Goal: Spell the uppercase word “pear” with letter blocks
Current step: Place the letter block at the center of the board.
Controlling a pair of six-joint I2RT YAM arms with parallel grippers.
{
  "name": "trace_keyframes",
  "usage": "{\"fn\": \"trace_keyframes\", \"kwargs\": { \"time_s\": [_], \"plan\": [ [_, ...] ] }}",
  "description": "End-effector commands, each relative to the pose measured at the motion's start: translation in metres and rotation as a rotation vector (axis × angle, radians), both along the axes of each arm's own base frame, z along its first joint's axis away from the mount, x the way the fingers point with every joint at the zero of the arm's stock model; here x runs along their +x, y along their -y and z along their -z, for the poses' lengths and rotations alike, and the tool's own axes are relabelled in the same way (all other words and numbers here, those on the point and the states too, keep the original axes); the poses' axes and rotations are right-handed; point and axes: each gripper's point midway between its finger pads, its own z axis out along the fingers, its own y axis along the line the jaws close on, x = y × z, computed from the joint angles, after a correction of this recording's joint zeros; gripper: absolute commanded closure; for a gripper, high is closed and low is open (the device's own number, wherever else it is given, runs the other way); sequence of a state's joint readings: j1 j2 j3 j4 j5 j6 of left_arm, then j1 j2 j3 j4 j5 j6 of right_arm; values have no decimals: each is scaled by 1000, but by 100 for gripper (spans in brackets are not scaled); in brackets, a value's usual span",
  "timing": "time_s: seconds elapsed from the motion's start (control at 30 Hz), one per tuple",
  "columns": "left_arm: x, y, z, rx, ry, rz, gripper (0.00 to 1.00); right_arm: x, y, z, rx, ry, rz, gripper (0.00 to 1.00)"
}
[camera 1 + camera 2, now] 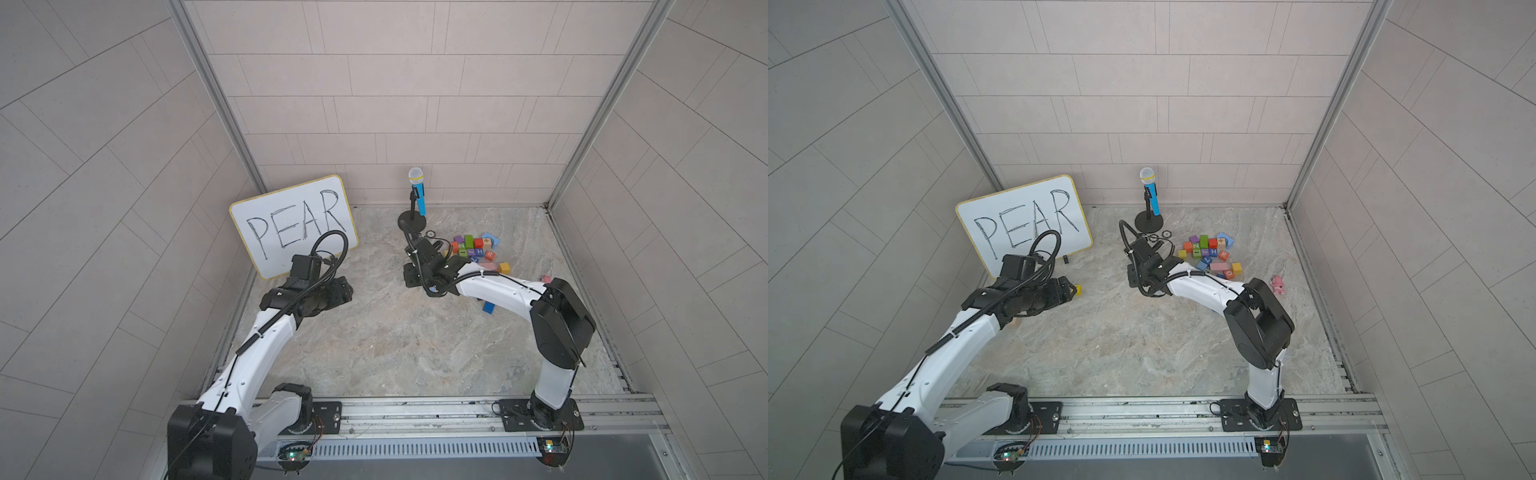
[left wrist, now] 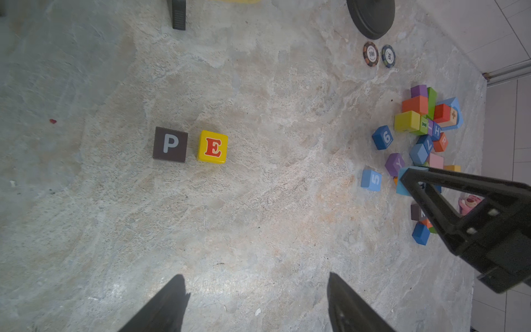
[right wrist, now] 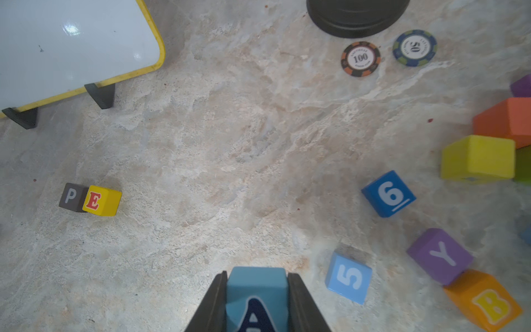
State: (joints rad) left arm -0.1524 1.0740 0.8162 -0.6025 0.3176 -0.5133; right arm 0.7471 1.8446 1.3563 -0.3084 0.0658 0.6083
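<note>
Marble desk [image 1: 395, 340], walled on three sides, with a big bare stretch mid-desk between the whiteboard side and the block pile. Whiteboard reading PEAR [image 1: 291, 224] leans at back left. Block pile [image 1: 478, 249] sits back right, clear of the right wall. Left tool [image 2: 255, 276] is spread wide with nothing in it, over bare desk. Right tool [image 3: 257, 274] is clenched on the blue A block [image 3: 255, 287] by the pile's near edge; can't tell if the block clears the desk. Dark P block [image 2: 170, 144] and yellow E block [image 2: 213, 147] lie side by side before the whiteboard with a thin gap between them, and open desk past E toward the pile. Orange-red R block [image 2: 441, 142] is in the pile. Two poker chips [image 3: 360, 59] lie beside the mic stand base [image 3: 356, 17].
</note>
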Motion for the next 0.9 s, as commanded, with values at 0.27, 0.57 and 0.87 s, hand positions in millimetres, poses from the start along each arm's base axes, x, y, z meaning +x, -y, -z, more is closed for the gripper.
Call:
{"fn": "trace_keyframes", "kwargs": {
  "time_s": [0.27, 0.57, 0.87],
  "plan": [
    [2, -22, 9, -228, -78, -169, 20, 8, -49, 28, 51, 16, 128, 77],
    [4, -26, 8, -254, -109, -162, 22, 5, -91, 36, 106, 23, 138, 77],
    [2, -27, 15, -263, -111, -172, 22, 2, -118, 44, 121, 34, 133, 79]
  ]
}}
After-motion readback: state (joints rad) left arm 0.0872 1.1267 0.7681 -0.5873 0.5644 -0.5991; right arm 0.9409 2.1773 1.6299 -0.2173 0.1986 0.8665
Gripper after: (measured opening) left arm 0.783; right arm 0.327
